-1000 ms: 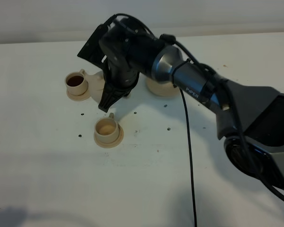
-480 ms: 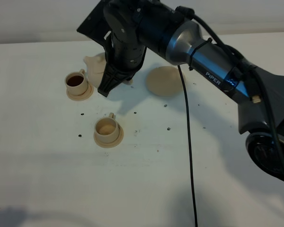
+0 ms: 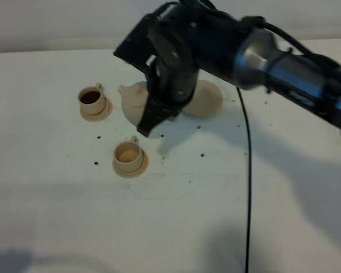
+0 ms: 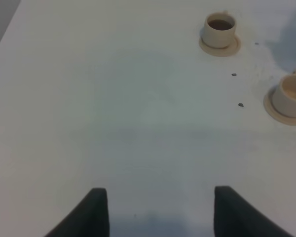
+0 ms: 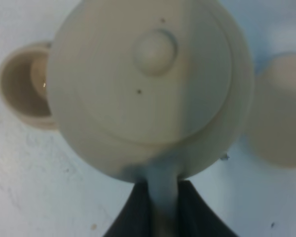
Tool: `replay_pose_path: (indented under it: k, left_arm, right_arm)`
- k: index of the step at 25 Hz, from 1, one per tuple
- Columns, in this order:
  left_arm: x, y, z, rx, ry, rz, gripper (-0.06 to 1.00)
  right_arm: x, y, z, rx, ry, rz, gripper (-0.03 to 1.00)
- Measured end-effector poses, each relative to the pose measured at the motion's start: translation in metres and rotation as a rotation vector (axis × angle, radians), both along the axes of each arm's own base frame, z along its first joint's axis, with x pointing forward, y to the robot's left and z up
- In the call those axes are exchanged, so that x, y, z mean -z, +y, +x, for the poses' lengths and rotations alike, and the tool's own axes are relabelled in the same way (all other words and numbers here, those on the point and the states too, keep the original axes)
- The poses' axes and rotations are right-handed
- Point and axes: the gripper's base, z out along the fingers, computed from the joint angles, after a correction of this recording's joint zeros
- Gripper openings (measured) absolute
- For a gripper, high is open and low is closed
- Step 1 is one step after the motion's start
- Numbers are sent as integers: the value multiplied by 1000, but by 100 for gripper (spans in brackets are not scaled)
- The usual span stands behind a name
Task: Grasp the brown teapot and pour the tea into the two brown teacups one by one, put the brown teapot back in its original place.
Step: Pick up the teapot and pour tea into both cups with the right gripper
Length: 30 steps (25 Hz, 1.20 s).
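Where brown teapot (image 3: pixel 133 101) hangs, white tabletop (image 3: pixel 57 205) carries scattered dark specks (image 3: pixel 96 164).

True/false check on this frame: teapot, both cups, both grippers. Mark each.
1. The right gripper is shut on the brown teapot's handle. True.
2. The brown teapot stands on the large saucer. False: the gripper holds it beside the saucer, toward the cups.
3. The far teacup holds dark tea. True.
4. The left gripper holds a teacup. False: it is open, with nothing between its jaws.
5. The near teacup is full of dark tea. False: its inside looks pale.
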Motion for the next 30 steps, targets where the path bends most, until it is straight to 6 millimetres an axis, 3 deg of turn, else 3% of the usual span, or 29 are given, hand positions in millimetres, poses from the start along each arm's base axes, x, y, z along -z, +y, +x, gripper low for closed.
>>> replay_pose_path:
  k: [4,15,30]
  left_arm:
    - [0,0,0,0,0,0,47]
    - [0,0,0,0,0,0,47]
    - [0,0,0,0,0,0,47]
  right_arm:
    - [12,-17,-15,-11,-26,2,12]
    - [85,-38,-37,-144,-87,-33,12]
    - [86,-22,-51,-408,-263,-203,12]
